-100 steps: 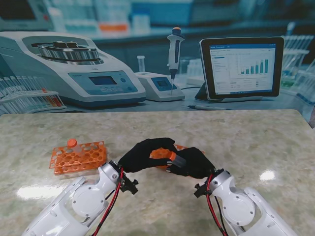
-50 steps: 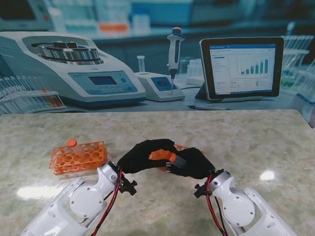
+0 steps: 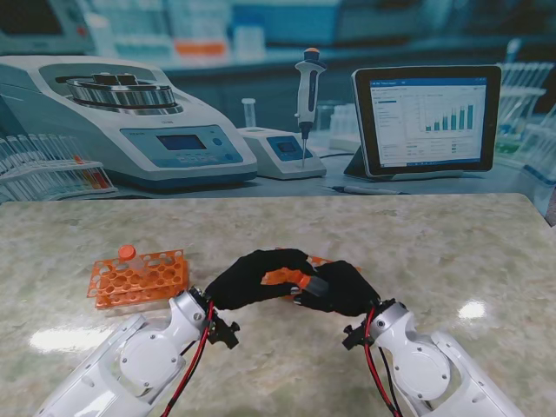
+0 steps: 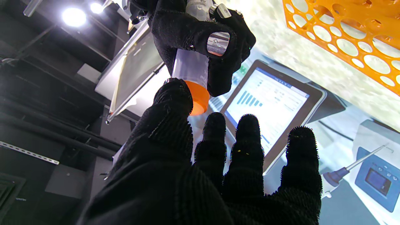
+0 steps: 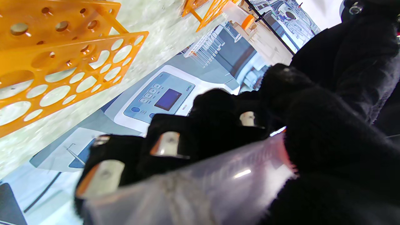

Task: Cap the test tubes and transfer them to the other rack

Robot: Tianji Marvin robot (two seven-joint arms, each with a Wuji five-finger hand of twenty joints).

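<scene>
One test tube (image 4: 190, 67), clear plastic, likely light, stiff and slick; best gripped round the barrel. Held off the table in right hand (image 3: 340, 288), fingers wrapped. Orange cap (image 4: 200, 98) touched by left hand (image 3: 252, 274). Second rack (image 3: 139, 276) with one capped tube well left.

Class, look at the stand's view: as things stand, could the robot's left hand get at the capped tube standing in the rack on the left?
Probably not yet. The path over the table looks free, but the left hand is busy at the orange cap of the tube gripped by the right hand. The capped tube stands in the left rack, apart.
</scene>
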